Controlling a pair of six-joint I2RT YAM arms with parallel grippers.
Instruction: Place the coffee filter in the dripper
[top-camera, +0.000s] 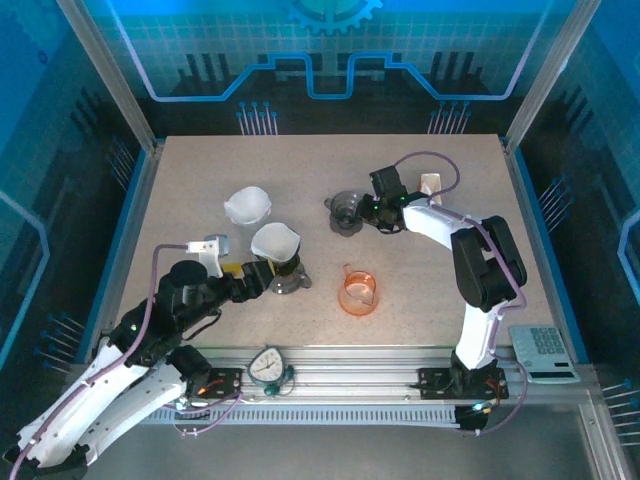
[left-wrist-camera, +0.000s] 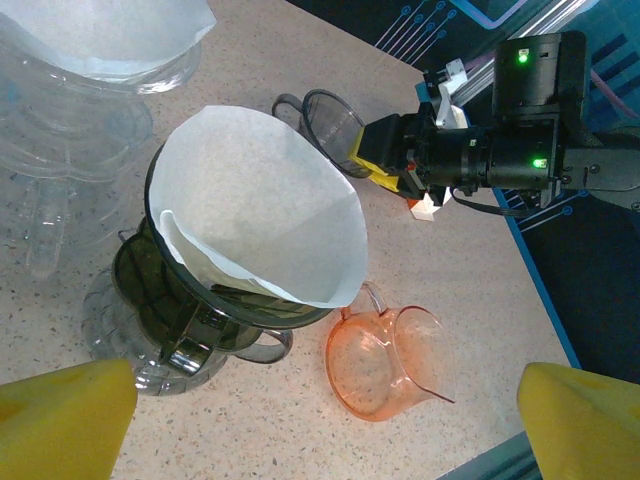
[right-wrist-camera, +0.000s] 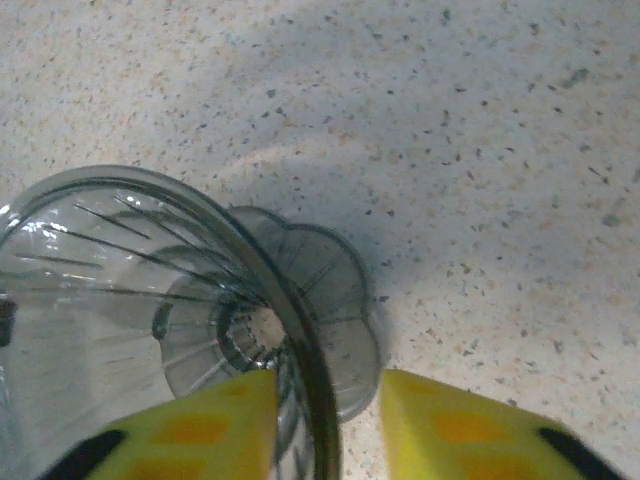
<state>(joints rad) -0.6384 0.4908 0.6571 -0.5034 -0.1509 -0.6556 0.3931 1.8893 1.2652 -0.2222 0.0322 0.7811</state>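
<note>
A white paper coffee filter (left-wrist-camera: 265, 205) sits opened out inside a dark glass dripper (left-wrist-camera: 190, 310), also seen from above as the filter (top-camera: 275, 240) in the dripper (top-camera: 285, 280). My left gripper (left-wrist-camera: 325, 420) hangs just in front of it, wide open and holding nothing, its yellow fingers (left-wrist-camera: 60, 420) at the bottom corners of the left wrist view. My right gripper (right-wrist-camera: 328, 400) is closing on the rim wall of a second, smoky dripper (right-wrist-camera: 180, 300), one finger inside the cone and one outside. From above, that dripper (top-camera: 347, 212) stands at mid-table.
A clear dripper with another filter (top-camera: 248, 205) stands behind the filled one. An orange plastic jug stands on the table just right of it. A timer (top-camera: 268, 366) and a calculator (top-camera: 545, 350) lie at the near edge.
</note>
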